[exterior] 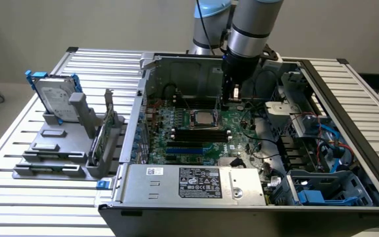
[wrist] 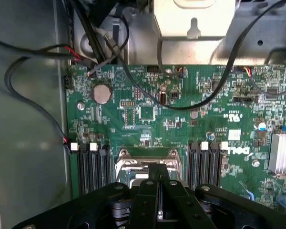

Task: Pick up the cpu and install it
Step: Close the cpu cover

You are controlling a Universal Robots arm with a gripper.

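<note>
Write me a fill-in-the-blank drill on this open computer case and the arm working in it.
1. The hard drive with blue brackets stands outside the computer case, on the exterior view's ____ side.
2. The motherboard inside the case is coloured ____.
3. The end effector, close to the metal-framed socket, has its fingers ____.
Missing words: left; green; shut.
</note>
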